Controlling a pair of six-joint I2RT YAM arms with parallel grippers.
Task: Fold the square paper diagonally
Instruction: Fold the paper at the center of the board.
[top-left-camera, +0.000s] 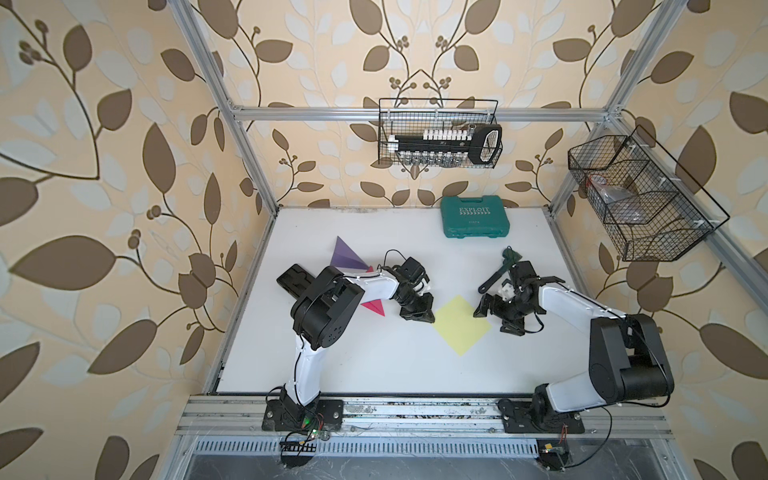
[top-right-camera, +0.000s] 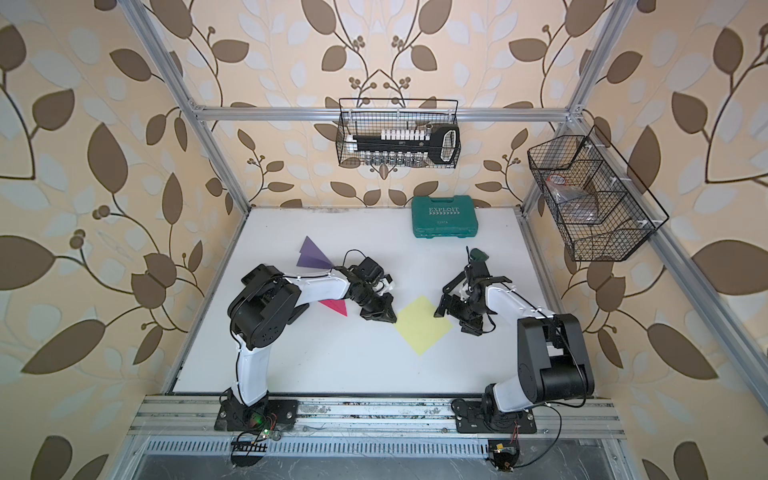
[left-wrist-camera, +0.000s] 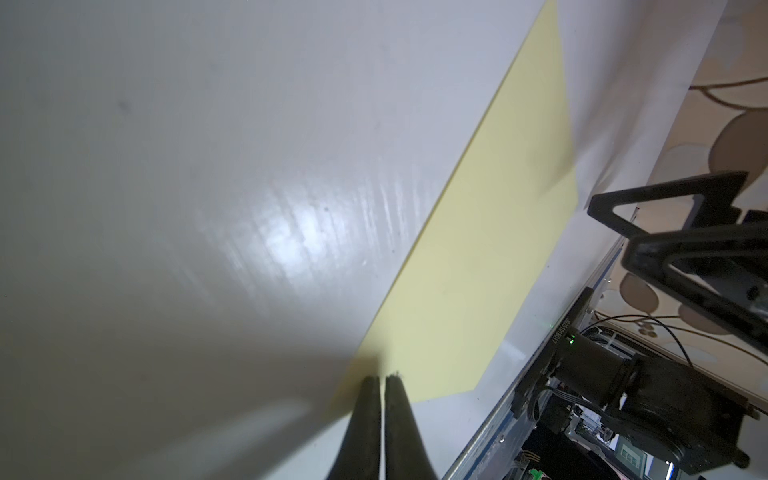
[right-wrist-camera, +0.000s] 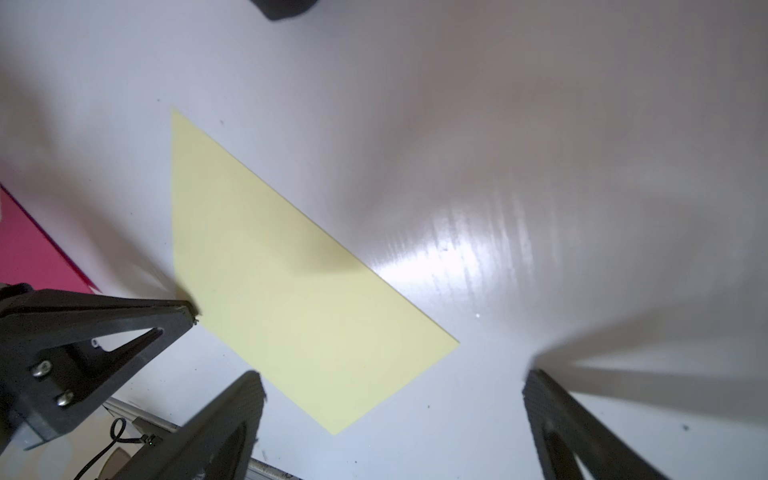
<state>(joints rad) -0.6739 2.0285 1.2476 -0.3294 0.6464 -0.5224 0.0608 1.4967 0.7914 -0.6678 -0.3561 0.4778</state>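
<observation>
One white table (top-left-camera: 374, 365) carries the yellow square paper (top-left-camera: 461, 325), lying flat and turned corner-on between both arms. On one side, the left gripper (left-wrist-camera: 382, 380) is closed, its tips touching the paper's corner. The right gripper (right-wrist-camera: 390, 386) hangs spread wide just beside the opposite corner, holding nothing.

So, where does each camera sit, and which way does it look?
Top views: high above the front, looking down at the white table; both arms whole.
Left wrist: on the left arm, looking along the shut left gripper at the yellow paper; right gripper beyond.
Right wrist: on the right arm, looking down between its open fingers; left gripper's tip shows.
Shared: all show the yellow paper.
</observation>
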